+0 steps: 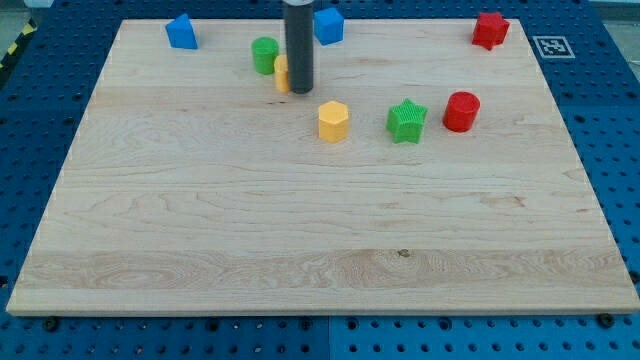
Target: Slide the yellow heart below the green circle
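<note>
A pale wooden tabletop on a blue pegboard surface, seen from its near edge at the view's bottom. The whole near half of the board lies bare, grain running side to side, with open room right up to the bottom edge and both lower corners.

Past the middle, three blocks stand in a loose row: a yellow hexagon, a green star at its 3 o'clock, and a red cylinder just beyond the star on the same line, each apart from the next.

Farther back, my tip meets the board at the hexagon's 11 o'clock. The arm carries no gripper, only this dark rod, so nothing is clamped. The yellow heart shows as a sliver at the rod's 9 o'clock, touching it or nearly so, its shape mostly hidden. The green circle sits close at the heart's 11 o'clock.

Along the far edge stand a blue block toward the view's left, a blue cube just right of the rod, and a red star-like block near the top right corner.
</note>
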Controlling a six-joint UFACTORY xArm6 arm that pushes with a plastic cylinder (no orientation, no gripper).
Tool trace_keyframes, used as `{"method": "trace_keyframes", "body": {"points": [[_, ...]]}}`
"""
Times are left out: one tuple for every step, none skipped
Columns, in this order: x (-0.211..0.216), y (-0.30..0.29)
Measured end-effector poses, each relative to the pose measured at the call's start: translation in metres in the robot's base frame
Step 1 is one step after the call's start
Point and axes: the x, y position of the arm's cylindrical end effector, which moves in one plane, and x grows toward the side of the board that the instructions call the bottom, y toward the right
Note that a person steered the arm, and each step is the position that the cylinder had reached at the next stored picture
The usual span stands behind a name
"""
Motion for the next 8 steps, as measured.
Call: {"method": "trace_keyframes", "body": {"points": [[0.007, 0.007], [0.007, 0.029], [-0.007, 0.025], [-0.017, 0.023], [-0.025, 0.022], [-0.036, 0.018], [-0.036, 0.017], [-0.036, -0.002]]}}
